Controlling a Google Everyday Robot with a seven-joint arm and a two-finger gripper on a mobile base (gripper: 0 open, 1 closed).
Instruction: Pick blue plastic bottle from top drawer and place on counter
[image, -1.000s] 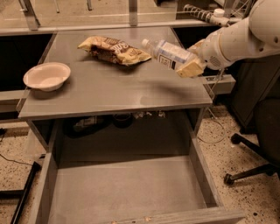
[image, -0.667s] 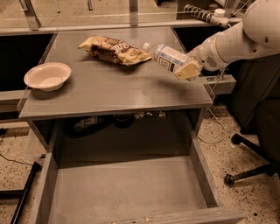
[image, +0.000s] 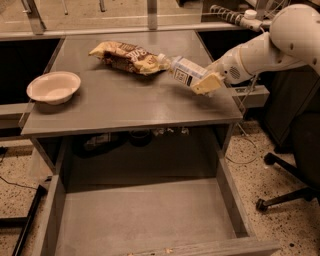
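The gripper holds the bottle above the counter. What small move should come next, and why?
Probably lower the bottle straight down onto the bare counter. The gripper holds it tilted at the counter's right side, its cap close to the snack bag, so moving left seems unwise.

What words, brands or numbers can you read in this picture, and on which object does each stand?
None can be read.
On the snack bag: printing too blurred to read.
On the blue plastic bottle, held by the gripper near the right edge of the counter: label print too small to read.
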